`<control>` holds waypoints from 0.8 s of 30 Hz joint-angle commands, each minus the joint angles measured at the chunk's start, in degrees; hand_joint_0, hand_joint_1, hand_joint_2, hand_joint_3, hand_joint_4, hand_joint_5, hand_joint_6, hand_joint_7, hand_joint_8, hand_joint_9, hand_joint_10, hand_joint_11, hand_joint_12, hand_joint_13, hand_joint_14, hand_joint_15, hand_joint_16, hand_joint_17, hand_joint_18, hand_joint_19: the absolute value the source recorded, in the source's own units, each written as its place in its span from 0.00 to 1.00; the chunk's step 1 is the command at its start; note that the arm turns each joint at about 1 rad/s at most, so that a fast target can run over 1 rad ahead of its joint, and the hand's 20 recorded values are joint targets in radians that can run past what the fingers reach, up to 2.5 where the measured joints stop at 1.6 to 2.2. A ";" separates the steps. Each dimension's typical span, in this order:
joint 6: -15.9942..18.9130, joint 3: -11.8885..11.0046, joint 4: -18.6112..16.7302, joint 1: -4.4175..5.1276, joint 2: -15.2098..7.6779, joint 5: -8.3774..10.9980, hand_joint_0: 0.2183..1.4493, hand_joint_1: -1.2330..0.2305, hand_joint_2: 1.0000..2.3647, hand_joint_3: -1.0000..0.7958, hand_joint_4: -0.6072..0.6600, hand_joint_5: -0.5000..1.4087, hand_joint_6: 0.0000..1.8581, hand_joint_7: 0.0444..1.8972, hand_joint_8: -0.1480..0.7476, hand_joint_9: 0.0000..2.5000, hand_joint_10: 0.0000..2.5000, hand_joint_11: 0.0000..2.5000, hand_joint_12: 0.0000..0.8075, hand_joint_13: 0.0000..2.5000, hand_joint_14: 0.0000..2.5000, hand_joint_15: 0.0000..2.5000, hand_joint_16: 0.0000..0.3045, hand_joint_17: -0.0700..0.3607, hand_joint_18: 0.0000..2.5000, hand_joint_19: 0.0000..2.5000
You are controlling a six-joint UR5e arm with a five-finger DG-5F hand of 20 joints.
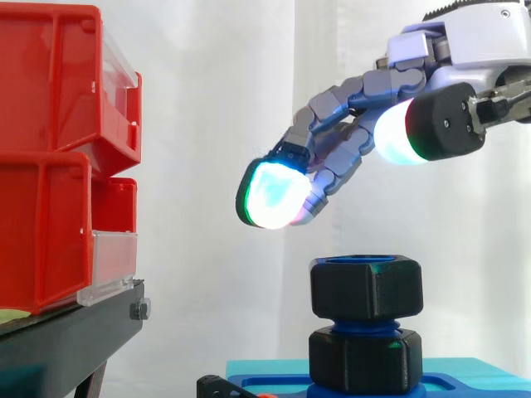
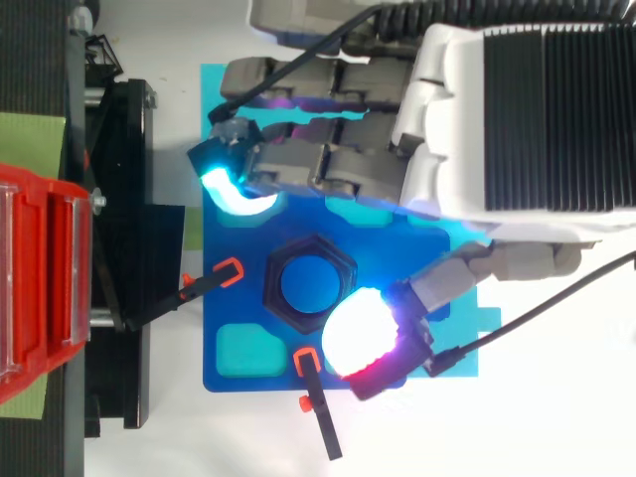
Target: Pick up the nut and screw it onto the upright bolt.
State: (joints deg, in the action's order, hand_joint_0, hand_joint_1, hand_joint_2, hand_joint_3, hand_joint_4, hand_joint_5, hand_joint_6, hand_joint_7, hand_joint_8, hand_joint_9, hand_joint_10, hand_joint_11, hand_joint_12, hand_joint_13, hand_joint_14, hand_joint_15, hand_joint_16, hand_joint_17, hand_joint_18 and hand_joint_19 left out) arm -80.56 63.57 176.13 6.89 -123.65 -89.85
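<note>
- Hovering over the work, the robot's grey jointed hand (image 1: 357, 95) has its fingers loosely extended and spread away from the thumb, and they hold nothing.
- Its fingertips (image 1: 270, 195) glow cyan-white, while the thumb's pad (image 1: 397, 133) glows white with a green edge.
- A black hexagonal plastic nut (image 1: 367, 288) sits below the gap between fingers and thumb, apart from both.
- From above, the nut rings the top of the blue upright bolt (image 2: 311, 281), with the fingertips on one side and the thumb pad on the other.
- Under the nut, a second black hexagonal collar (image 1: 365, 361) rests on the blue base plate (image 2: 229, 308).
- Two black clamps with orange tips (image 2: 227, 273) lie on the plate beside the nut.
- Beyond the fingertips, well apart, red plastic bins (image 1: 50, 166) stack on a black stand (image 1: 66, 340).
</note>
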 commanded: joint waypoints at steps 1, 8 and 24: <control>-0.03 0.15 -0.26 0.41 -0.01 0.03 0.22 0.63 0.00 0.28 0.62 0.17 0.27 0.31 0.42 0.21 0.00 0.00 0.36 0.09 0.00 0.00 0.11 0.33 0.00 0.00; 0.23 1.38 0.88 1.11 -0.01 0.03 0.22 0.64 0.00 0.28 0.64 0.17 0.27 0.35 0.43 0.21 0.00 0.00 0.36 0.10 0.00 0.00 0.11 0.33 0.00 0.00; 0.76 1.38 2.37 1.46 -0.01 0.03 0.23 0.64 0.00 0.28 0.66 0.18 0.27 0.38 0.45 0.22 0.00 0.00 0.36 0.11 0.00 0.00 0.10 0.32 0.00 0.00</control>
State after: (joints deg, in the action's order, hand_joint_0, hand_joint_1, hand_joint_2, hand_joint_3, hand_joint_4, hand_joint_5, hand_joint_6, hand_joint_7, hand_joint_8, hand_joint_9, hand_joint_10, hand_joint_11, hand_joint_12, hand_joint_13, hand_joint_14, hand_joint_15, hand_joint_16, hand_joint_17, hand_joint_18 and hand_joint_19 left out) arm -79.87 64.99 178.48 8.33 -123.66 -89.82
